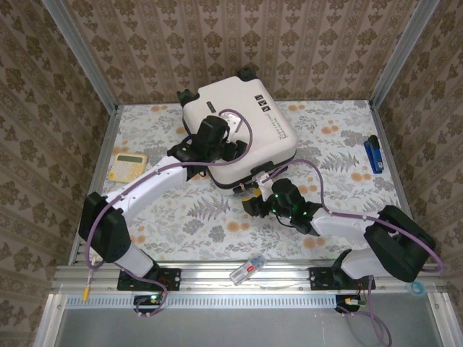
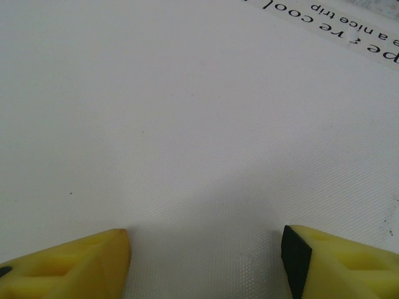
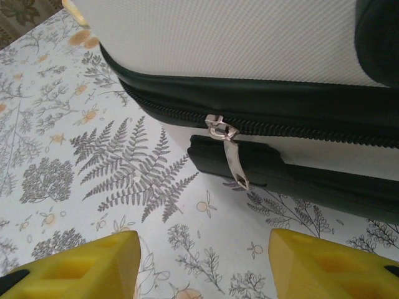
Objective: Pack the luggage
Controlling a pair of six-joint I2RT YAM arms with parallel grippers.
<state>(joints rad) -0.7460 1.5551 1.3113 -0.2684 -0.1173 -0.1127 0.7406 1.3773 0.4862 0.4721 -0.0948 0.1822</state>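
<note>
The luggage (image 1: 249,108) lies flat and closed at the back middle of the table, white shell up with small black printed marks. My left gripper (image 1: 230,148) is over its near part; in the left wrist view the yellow fingers stand open (image 2: 206,249) close above the white shell (image 2: 187,124), with nothing between them. My right gripper (image 1: 253,196) is at the suitcase's near edge, open (image 3: 202,249) above the tablecloth. Just ahead of it hangs the silver zipper pull (image 3: 230,156) from the black zipper, over a black handle (image 3: 287,177) on the luggage side (image 3: 237,43).
A yellow calculator (image 1: 127,165) lies at the left of the floral tablecloth (image 1: 188,217). A blue stapler (image 1: 373,154) sits at the right edge. A small clear item with red (image 1: 247,269) rests on the front rail. Wallpapered walls and metal posts close in the table.
</note>
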